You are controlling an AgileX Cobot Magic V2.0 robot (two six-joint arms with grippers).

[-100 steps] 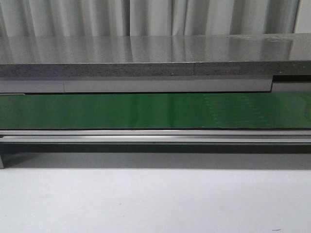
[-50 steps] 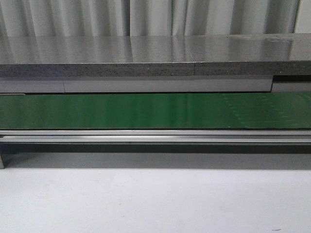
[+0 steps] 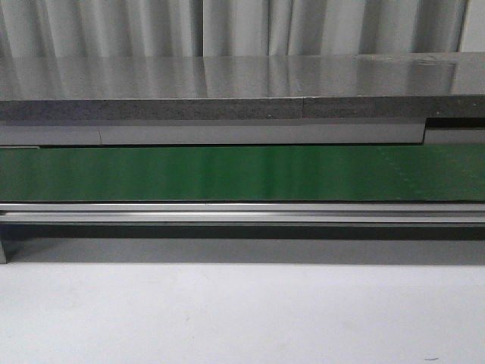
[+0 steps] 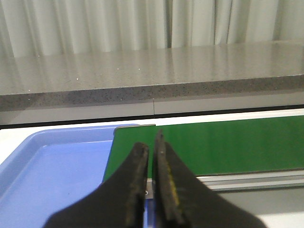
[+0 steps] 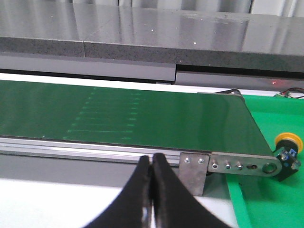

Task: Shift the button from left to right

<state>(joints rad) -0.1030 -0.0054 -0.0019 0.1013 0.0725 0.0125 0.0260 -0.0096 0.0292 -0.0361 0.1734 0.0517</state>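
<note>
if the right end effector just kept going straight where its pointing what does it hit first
Probably the conveyor's aluminium side rail, then the green belt above it. The right end effector is shut; depth is unclear from this view.

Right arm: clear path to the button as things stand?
Probably yes. The button sits in the open on the green surface past the conveyor's end; nothing lies between it and the shut right gripper.

We see a pale desk [image 3: 242,318] carrying a green conveyor belt [image 3: 227,173] on a metal frame. In our left wrist view a blue tray [image 4: 57,166] sits at one belt end; in our right, a green mat [image 5: 266,199] bears the button [image 5: 288,148].
</note>
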